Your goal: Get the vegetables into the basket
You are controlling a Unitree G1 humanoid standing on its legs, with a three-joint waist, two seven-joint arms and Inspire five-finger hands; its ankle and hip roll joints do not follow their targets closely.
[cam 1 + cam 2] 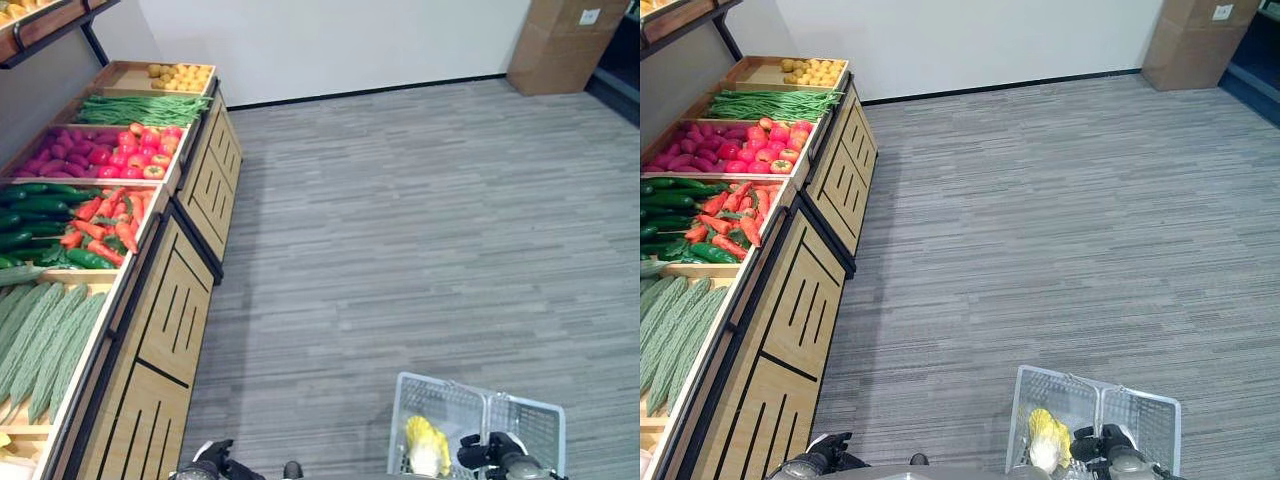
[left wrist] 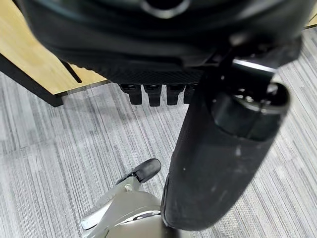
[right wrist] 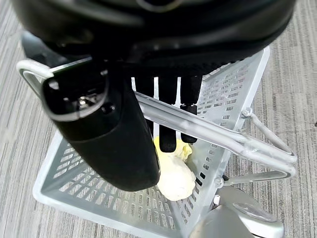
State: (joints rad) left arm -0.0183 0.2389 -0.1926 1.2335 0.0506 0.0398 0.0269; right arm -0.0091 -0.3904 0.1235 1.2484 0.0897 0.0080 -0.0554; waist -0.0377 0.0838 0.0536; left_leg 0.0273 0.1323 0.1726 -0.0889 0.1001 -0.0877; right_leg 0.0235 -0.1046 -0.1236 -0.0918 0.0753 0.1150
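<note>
Basket (image 3: 233, 84) handle gripped by curled right hand (image 3: 168, 99).

A wooden produce stand (image 1: 790, 310) is running along the left side of the grey floor (image 1: 1040, 220). Its bins are holding, from the far end to the near end, yellow fruit (image 1: 812, 72), green beans (image 1: 770, 104), red tomatoes (image 1: 768, 146) beside purple vegetables (image 1: 690, 150), carrots (image 1: 735, 215) with cucumbers (image 1: 670, 200), then bitter gourds (image 1: 670, 330). At the bottom edge, the right hand (image 1: 1102, 445) is sitting at the handle of a light-grey plastic basket (image 1: 1140, 410) containing a yellow-green cabbage (image 1: 1045, 435). The left hand (image 1: 820, 458) is showing at bottom left. A cardboard box (image 1: 1190, 40) is standing in the far right corner.
</note>
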